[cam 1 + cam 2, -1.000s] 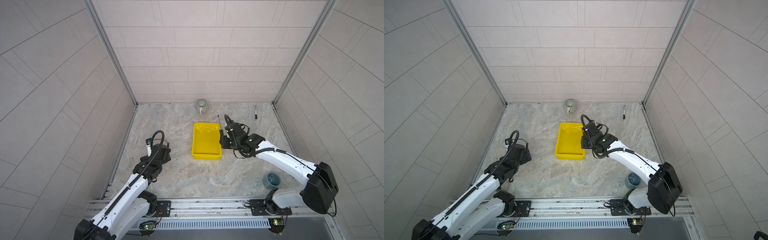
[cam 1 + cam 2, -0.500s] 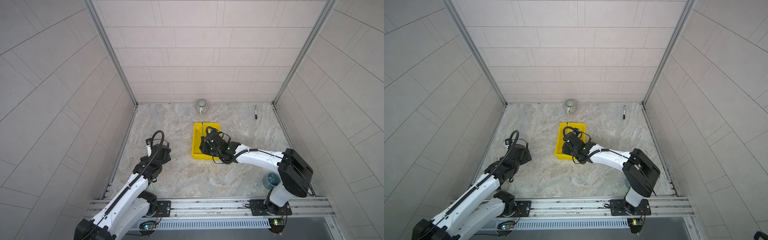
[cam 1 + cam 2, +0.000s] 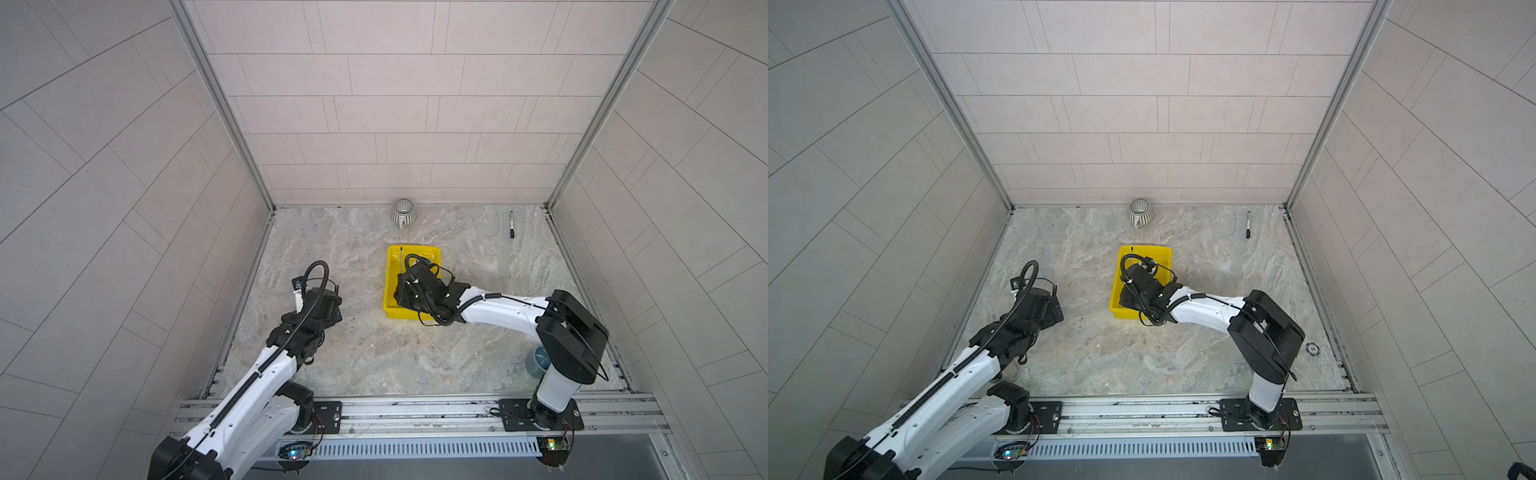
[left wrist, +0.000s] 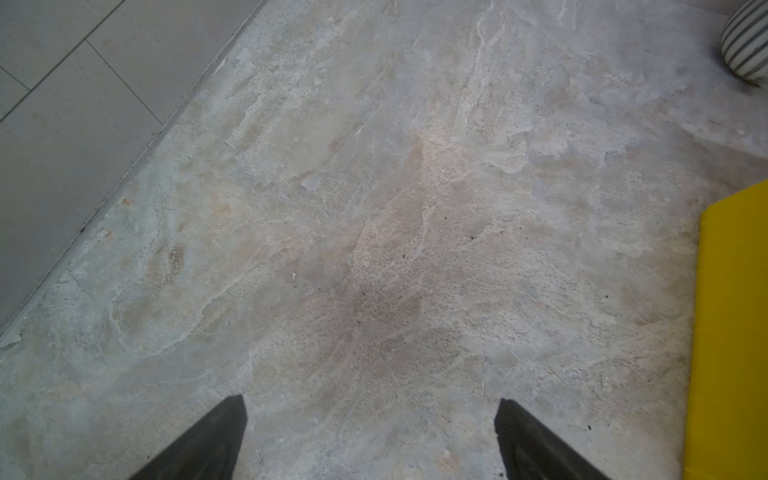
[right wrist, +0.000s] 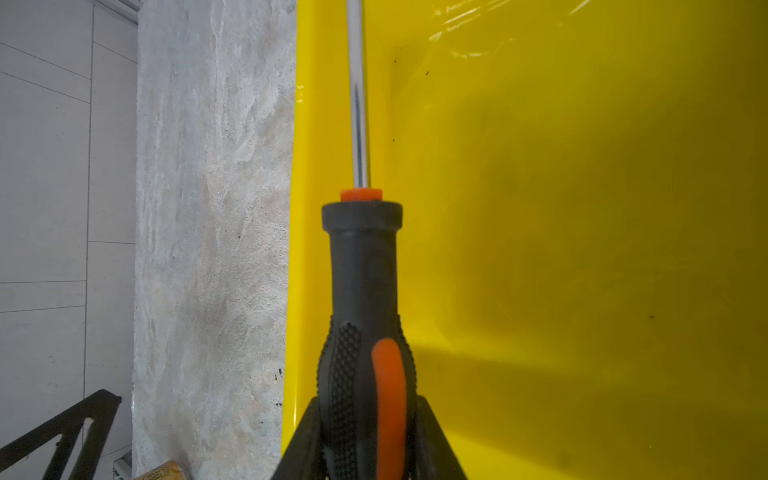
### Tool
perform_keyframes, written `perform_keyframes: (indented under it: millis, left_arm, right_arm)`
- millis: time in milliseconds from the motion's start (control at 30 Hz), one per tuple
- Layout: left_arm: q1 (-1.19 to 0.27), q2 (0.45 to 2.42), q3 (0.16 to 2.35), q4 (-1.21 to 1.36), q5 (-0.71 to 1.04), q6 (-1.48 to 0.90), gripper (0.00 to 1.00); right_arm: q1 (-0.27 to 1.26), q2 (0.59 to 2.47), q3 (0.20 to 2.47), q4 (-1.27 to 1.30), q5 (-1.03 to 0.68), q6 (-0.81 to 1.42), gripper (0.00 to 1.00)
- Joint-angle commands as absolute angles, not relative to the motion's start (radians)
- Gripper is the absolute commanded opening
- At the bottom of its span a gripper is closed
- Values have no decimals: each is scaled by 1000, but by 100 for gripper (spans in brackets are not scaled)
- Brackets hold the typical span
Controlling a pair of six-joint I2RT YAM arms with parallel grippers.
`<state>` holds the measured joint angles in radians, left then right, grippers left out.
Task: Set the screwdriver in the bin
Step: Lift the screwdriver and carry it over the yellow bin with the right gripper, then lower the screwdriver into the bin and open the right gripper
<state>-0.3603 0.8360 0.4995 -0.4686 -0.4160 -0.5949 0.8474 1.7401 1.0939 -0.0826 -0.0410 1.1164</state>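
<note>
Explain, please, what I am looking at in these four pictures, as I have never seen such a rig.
It is a robot with a left arm and a right arm, each ending in a two-fingered gripper, at a table. Two pictures look down on the whole scene; two come from cameras on the wrists. On the table are a yellow bin, a mug, a marker and a cup. The right gripper is shut on a screwdriver by its handle, over the bin. The left gripper is open and empty above bare table.

White links [image 3: 503, 311], black joints [image 3: 571, 332], looped black cables [image 3: 318, 262].
</note>
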Motion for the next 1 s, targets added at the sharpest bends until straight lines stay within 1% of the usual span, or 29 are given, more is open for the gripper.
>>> perform_keyframes:
  millis: [0, 300, 667, 767, 900, 967]
  left_arm:
    - [-356, 836, 505, -471, -426, -601, 100]
    - [-355, 838, 505, -469, -427, -600, 100]
    - [-356, 838, 505, -470, -426, -600, 100]
    - [-355, 838, 505, -469, -427, -599, 100]
    - [-356, 842, 505, -465, -422, -597, 100]
    - [-356, 848, 507, -465, -421, -596, 100]
  right_arm:
    - [850, 1752, 1129, -81, -35, 1145, 4]
    - [851, 1791, 1141, -84, -42, 1144, 5]
    - [850, 1803, 1157, -108, -37, 1139, 11]
    - [850, 1799, 1157, -114, -34, 1137, 15]
    - [850, 1796, 1171, -134, -32, 1129, 25]
    - [850, 1790, 1178, -146, -30, 1125, 27]
